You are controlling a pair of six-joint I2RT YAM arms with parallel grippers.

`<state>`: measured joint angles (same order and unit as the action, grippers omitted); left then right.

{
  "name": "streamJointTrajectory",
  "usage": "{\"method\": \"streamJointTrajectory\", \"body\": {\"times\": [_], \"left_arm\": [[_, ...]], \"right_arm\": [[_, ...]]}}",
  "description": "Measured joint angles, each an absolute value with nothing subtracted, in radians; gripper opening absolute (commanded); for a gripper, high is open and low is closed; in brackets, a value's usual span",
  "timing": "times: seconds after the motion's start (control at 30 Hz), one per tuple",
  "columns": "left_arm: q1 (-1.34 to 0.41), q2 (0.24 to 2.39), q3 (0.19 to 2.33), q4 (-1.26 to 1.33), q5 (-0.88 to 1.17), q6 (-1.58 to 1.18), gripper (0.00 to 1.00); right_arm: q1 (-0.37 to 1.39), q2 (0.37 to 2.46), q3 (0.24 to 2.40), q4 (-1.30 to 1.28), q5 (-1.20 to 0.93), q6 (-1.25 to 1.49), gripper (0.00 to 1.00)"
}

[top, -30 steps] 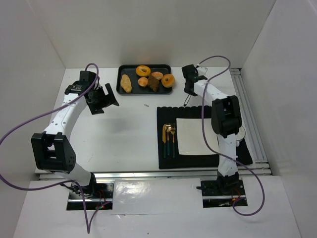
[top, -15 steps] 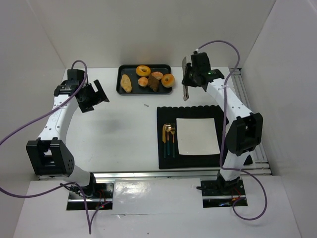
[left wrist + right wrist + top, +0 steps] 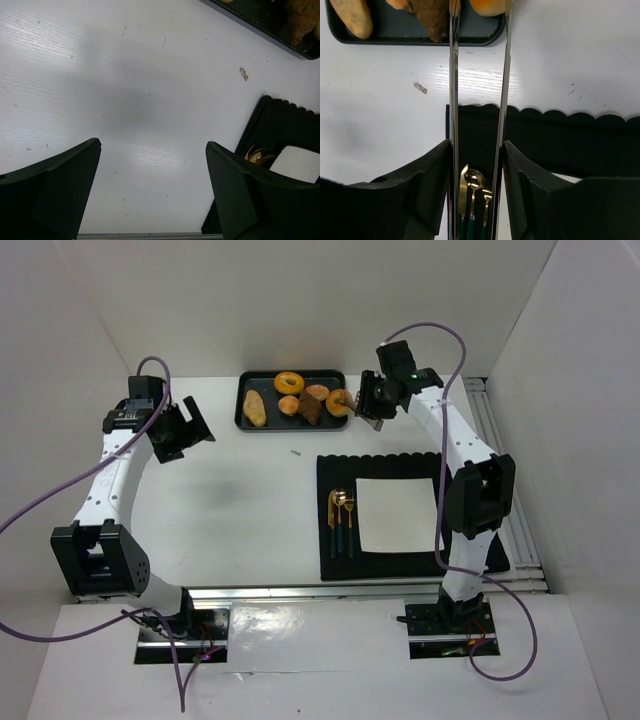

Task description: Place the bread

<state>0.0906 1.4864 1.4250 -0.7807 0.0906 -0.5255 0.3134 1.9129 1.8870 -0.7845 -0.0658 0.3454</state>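
Observation:
Several breads lie in a black tray (image 3: 245, 422) at the back: a long roll (image 3: 255, 407), a ring doughnut (image 3: 289, 382), a dark piece (image 3: 311, 408) and an orange doughnut (image 3: 339, 401). My right gripper (image 3: 374, 406) is shut on metal tongs (image 3: 454, 75). The tong blades stand apart, and their tips reach the tray's right end on either side of the orange doughnut (image 3: 487, 6). The dark piece (image 3: 432, 15) lies just left of the blades. My left gripper (image 3: 185, 430) is open and empty over bare white table (image 3: 152, 144), left of the tray.
A black placemat (image 3: 400, 465) with a scalloped edge lies front right and carries a white square napkin (image 3: 398, 513) and gold-and-teal cutlery (image 3: 342, 520). A small scrap (image 3: 296, 451) lies on the table below the tray. White walls close in the left, back and right sides.
My right arm has swung left toward the tray, bringing the tong tips to the orange doughnut. My left arm has drawn back a little to the left.

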Motion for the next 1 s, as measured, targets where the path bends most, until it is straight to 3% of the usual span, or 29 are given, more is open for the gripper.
{"method": "streamJointTrajectory", "body": {"times": [0.27, 0.37, 0.6, 0.73, 0.87, 1.0], "left_arm": [[0.095, 1.486, 1.425, -0.783, 0.089, -0.525, 1.00], [0.095, 1.486, 1.425, -0.783, 0.083, -0.525, 1.00], [0.095, 1.486, 1.424, -0.782, 0.083, -0.522, 1.00], [0.095, 1.486, 1.415, -0.781, 0.083, -0.523, 1.00], [0.095, 1.487, 1.411, -0.781, 0.086, -0.523, 1.00], [0.095, 1.487, 1.410, -0.781, 0.091, -0.523, 1.00]], "right_arm": [[0.303, 2.001, 1.931, -0.793, -0.062, 0.358, 0.53], [0.303, 2.027, 1.958, -0.790, -0.058, 0.363, 0.59], [0.300, 2.095, 1.996, -0.784, -0.049, 0.373, 0.59], [0.295, 2.117, 1.988, -0.771, -0.050, 0.381, 0.55], [0.295, 2.117, 1.987, -0.761, -0.059, 0.394, 0.38], [0.295, 2.112, 1.970, -0.745, -0.063, 0.402, 0.35]]}}
